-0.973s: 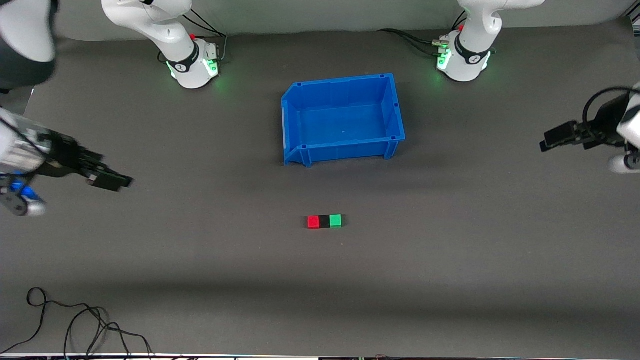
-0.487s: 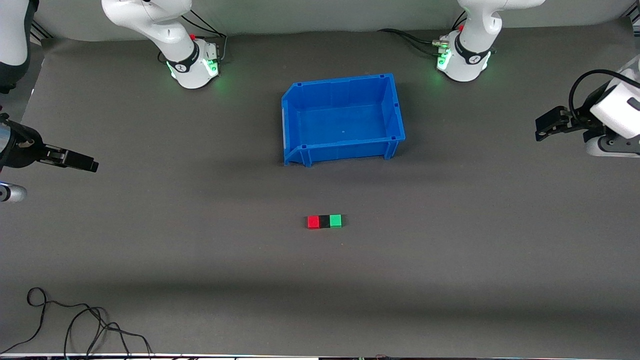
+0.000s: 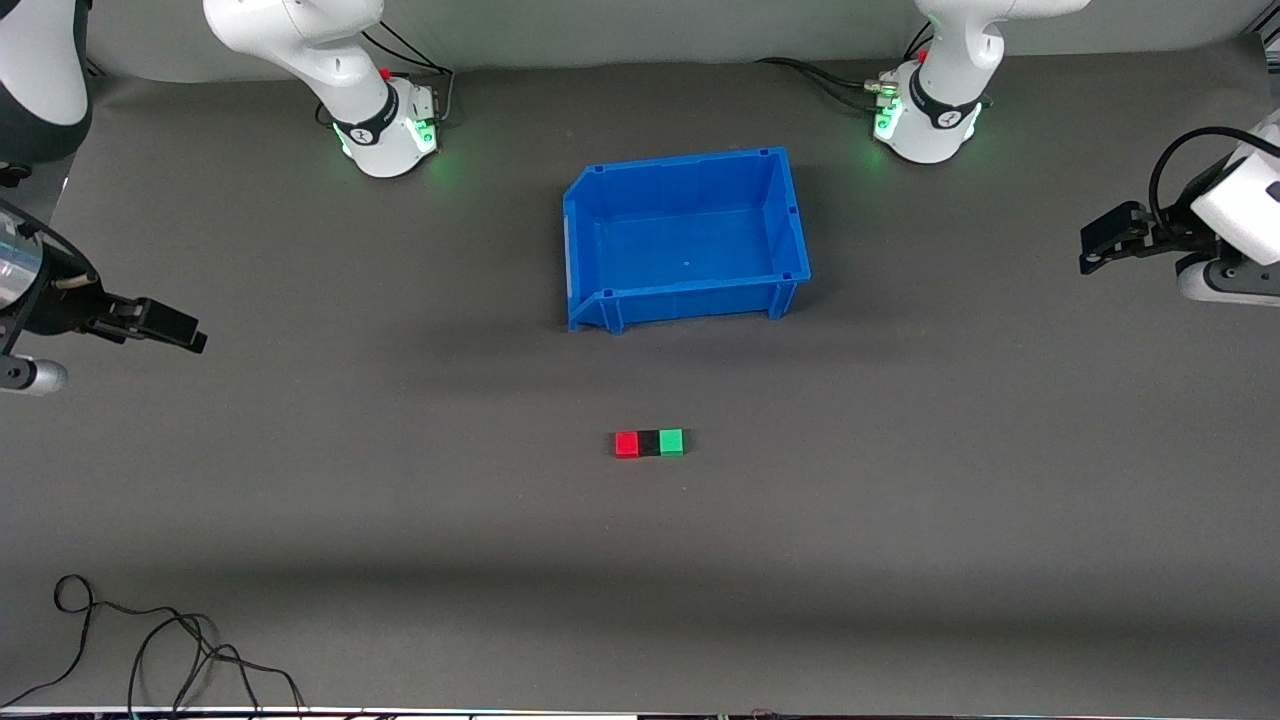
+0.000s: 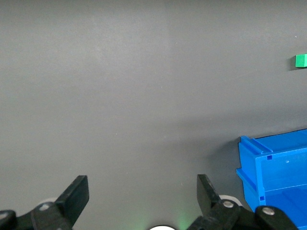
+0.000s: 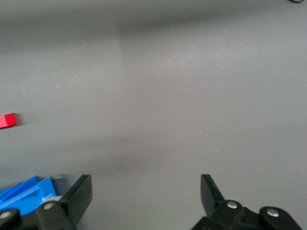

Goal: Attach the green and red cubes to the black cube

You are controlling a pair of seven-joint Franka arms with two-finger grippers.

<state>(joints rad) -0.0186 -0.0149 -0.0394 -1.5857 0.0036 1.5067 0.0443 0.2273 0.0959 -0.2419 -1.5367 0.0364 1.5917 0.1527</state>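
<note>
A red cube (image 3: pixel 627 444), a black cube (image 3: pixel 649 443) and a green cube (image 3: pixel 671 442) lie in one touching row on the grey mat, the black one in the middle, nearer to the front camera than the blue bin (image 3: pixel 600 255). My left gripper (image 3: pixel 1098 247) is open and empty over the mat at the left arm's end of the table. My right gripper (image 3: pixel 178 331) is open and empty over the mat at the right arm's end. The green cube shows in the left wrist view (image 4: pixel 301 60), the red cube in the right wrist view (image 5: pixel 7 120).
The blue bin is empty; it also shows in the left wrist view (image 4: pixel 273 167) and the right wrist view (image 5: pixel 24 194). A black cable (image 3: pixel 150 650) lies coiled on the mat near the front edge at the right arm's end.
The right gripper has drawn back slightly further toward its own end; the left gripper has barely moved. The row of cubes has not moved.
</note>
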